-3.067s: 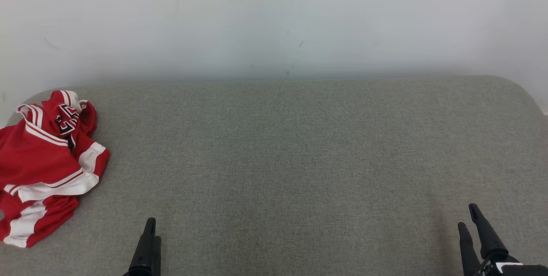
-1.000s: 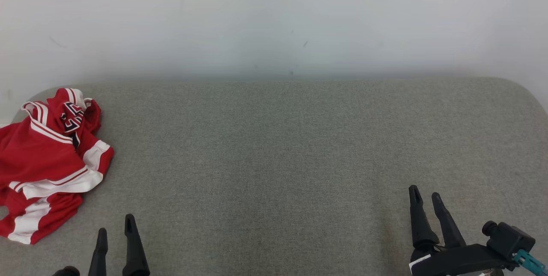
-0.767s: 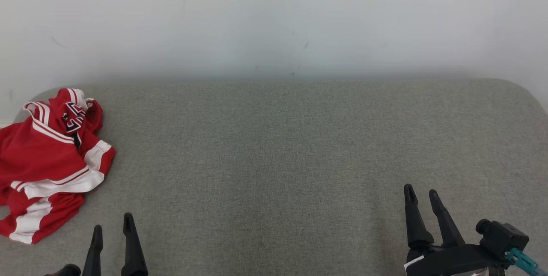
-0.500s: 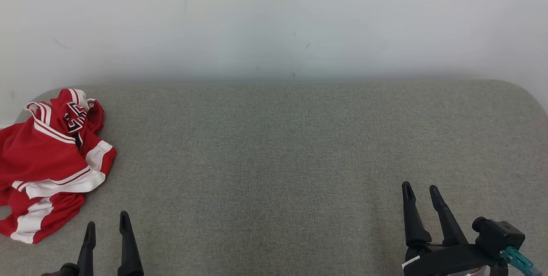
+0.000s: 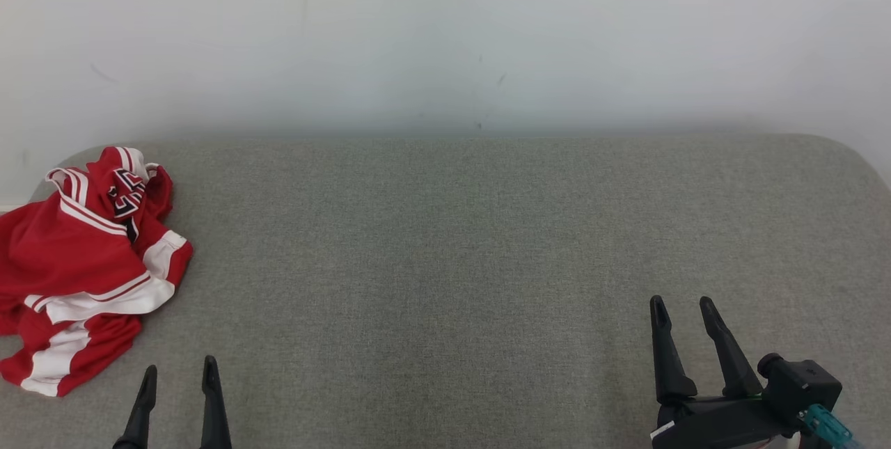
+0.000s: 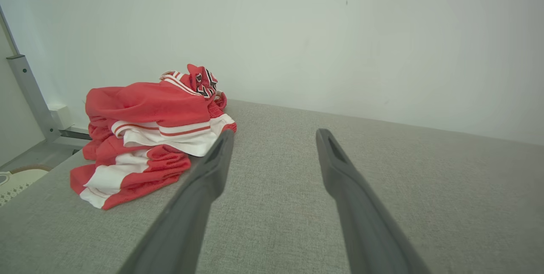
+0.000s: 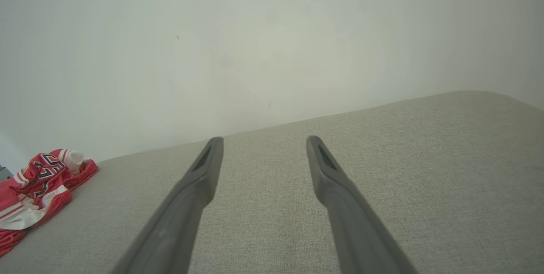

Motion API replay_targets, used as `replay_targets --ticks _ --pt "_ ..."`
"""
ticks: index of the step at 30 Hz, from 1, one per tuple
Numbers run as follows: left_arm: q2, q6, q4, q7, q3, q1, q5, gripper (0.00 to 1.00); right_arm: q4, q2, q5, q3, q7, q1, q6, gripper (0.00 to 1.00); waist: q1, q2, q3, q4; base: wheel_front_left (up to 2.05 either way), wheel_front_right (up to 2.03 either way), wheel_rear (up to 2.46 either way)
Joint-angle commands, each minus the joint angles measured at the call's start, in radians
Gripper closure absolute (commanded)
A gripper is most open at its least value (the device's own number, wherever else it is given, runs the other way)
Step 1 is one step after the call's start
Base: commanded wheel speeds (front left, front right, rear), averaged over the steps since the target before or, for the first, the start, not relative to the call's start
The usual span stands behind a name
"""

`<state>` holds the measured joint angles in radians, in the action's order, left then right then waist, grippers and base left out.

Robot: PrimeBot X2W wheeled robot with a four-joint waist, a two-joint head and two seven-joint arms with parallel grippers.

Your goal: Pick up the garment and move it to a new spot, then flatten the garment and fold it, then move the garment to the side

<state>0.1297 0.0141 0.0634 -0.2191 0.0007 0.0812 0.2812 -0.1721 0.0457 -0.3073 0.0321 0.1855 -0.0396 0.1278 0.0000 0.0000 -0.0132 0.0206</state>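
Right end effector (image 5: 681, 301): shifted inward from the right edge; fingers apart, empty. Left end effector (image 5: 179, 365): fingers apart, empty. Garment (image 5: 76, 261): crumpled, at tabletop (image 5: 452, 240) far-left corner, untouched.

Smooth, slightly shiny red-and-white cloth garment (image 5: 80, 268) on a matt, coarse-woven grey fabric surface (image 5: 452, 261) beneath a smooth white wall (image 5: 445, 31)
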Motion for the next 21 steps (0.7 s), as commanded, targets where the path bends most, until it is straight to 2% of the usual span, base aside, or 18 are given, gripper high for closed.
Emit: replay_targets --ticks 1,13,21 --pt "0.006 -0.003 -0.001 -0.009 0.0 0.0 -0.022 0.0 0.005 0.006 0.02 0.003 0.009 -0.009 0.004 0.0 0.0 0.0 0.0 0.0 0.0 0.0 0.0" --pt "0.028 -0.014 0.004 -0.027 0.005 -0.001 -0.115 0.0 0.005 0.006 0.127 0.011 0.043 -0.005 0.004 0.0 0.0 0.0 -0.002 0.006 0.0 0.0 0.0" --pt "0.039 -0.045 -0.003 -0.038 0.007 0.011 -0.163 0.0 0.006 0.006 0.181 0.014 0.063 0.001 0.004 0.0 0.0 0.0 -0.004 0.009 0.0 0.0 0.0"
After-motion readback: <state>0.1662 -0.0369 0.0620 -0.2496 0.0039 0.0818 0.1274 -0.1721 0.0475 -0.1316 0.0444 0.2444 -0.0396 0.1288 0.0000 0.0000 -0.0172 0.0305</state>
